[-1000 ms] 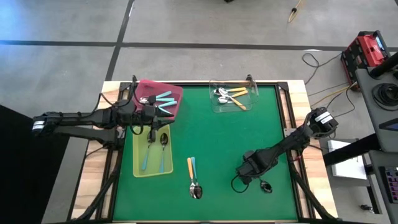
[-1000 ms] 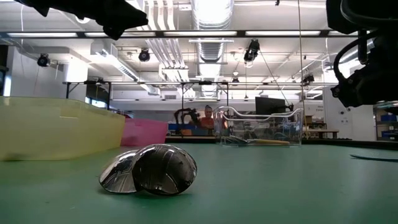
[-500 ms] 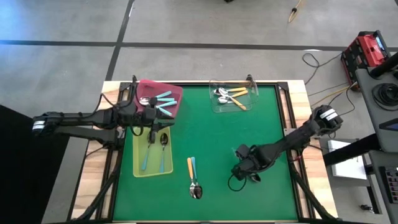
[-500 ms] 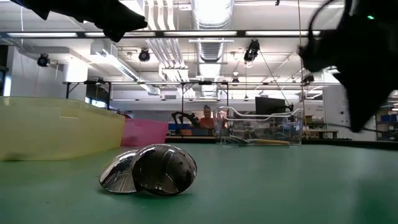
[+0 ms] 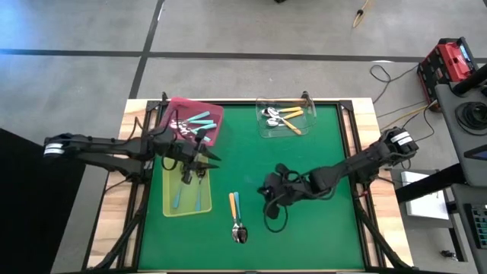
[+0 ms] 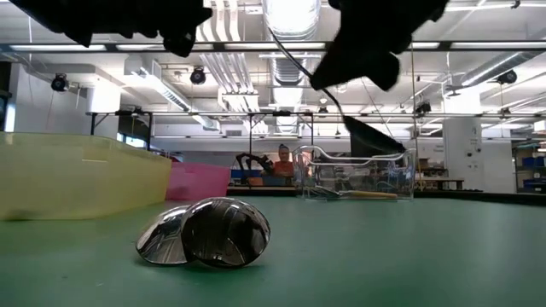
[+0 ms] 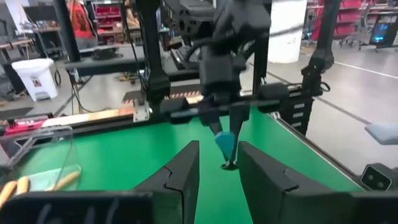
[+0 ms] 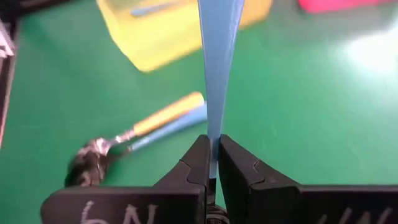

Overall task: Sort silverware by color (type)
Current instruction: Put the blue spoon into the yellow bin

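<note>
My right gripper (image 5: 268, 190) hangs over the middle of the green table, shut on a light blue spoon (image 8: 217, 62). In the left wrist view that gripper (image 7: 225, 127) faces me, with the blue handle (image 7: 225, 142) below it. My left gripper (image 5: 205, 158) is open over the far right corner of the yellow-green tray (image 5: 169, 205), which holds light blue spoons. Nothing lies between its fingers (image 7: 217, 149). An orange and a light blue spoon (image 5: 236, 213) lie side by side on the table, their bowls (image 6: 205, 232) toward the near edge. My right gripper pinches the light blue spoon's handle at its narrow end (image 8: 213, 134) between its two fingers. The handle runs on past the fingertips, widening toward its free end. The spoon is lifted clear of the table. Its bowl hangs below the fingers.
A pink tray (image 5: 214, 114) with teal-green spoons stands at the far left. A clear tray (image 5: 262, 129) with orange spoons stands at the far middle. In the low view a person shows far off in the room behind the table.
My right gripper has risen and gone toward the table's left, rolling its wrist. It has lifted the light blue spoon off the table near the right front. My left gripper has shifted a little toward the table's right and near edge and has tipped toward level.
</note>
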`<action>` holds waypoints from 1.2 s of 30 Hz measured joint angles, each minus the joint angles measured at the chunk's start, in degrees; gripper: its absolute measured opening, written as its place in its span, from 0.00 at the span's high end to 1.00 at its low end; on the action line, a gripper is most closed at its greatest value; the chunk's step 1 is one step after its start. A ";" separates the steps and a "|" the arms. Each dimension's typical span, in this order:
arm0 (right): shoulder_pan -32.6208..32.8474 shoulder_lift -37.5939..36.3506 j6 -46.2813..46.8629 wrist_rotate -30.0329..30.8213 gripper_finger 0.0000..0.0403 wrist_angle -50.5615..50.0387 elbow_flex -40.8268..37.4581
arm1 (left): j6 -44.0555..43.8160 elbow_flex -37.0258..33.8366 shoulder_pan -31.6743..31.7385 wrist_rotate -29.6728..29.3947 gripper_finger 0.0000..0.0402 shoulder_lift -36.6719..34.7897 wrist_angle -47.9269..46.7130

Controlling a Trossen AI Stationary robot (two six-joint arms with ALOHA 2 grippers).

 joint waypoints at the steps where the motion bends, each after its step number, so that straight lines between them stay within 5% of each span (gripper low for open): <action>1: -0.48 0.21 -2.00 -0.03 0.97 1.88 -0.08 | -0.01 -0.11 0.00 0.13 0.76 0.92 0.75; 5: -2.74 0.67 -8.74 -2.04 0.97 7.37 -0.17 | -0.16 -0.23 0.00 5.19 0.72 5.03 4.82; 12: -7.04 2.40 -13.22 -16.19 0.97 14.56 -0.19 | 0.80 0.62 -0.15 10.13 0.61 12.40 11.29; 19: -9.23 2.72 -17.71 -23.92 0.97 20.52 -0.26 | 0.96 0.60 -0.32 19.65 0.53 18.81 22.62; 36: -10.82 2.70 -20.59 -27.60 0.97 22.69 -0.26 | -7.77 2.22 -0.83 21.58 0.53 31.79 45.67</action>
